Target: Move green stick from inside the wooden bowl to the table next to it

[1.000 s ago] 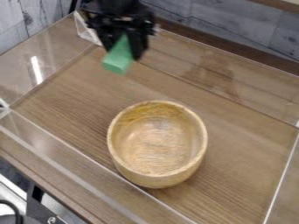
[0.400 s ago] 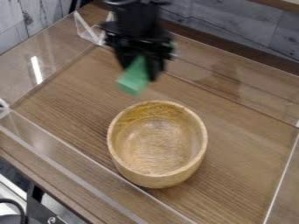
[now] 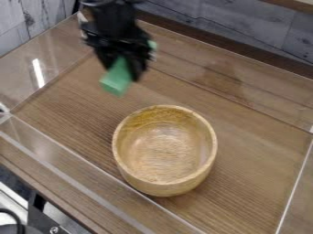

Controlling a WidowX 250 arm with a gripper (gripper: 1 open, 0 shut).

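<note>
The green stick [image 3: 116,79] hangs tilted in the air above the table [image 3: 73,119], up and to the left of the wooden bowl [image 3: 166,149]. My black gripper [image 3: 120,64] points down and is shut around the stick's middle. The stick's lower part shows below the fingers, its other end at the gripper's right side. Nothing lies in the bowl, whose flat bottom shows bare; it stands at the middle of the table, apart from the gripper.
Low clear acrylic walls [image 3: 37,64] edge the table on all sides. A grey plank wall runs along the back. Bare tabletop lies to the left of the bowl and behind it.
The gripper, with the green stick in it, swung right toward the bowl's far rim, then came back left and now sits a little lower than before the swing.
</note>
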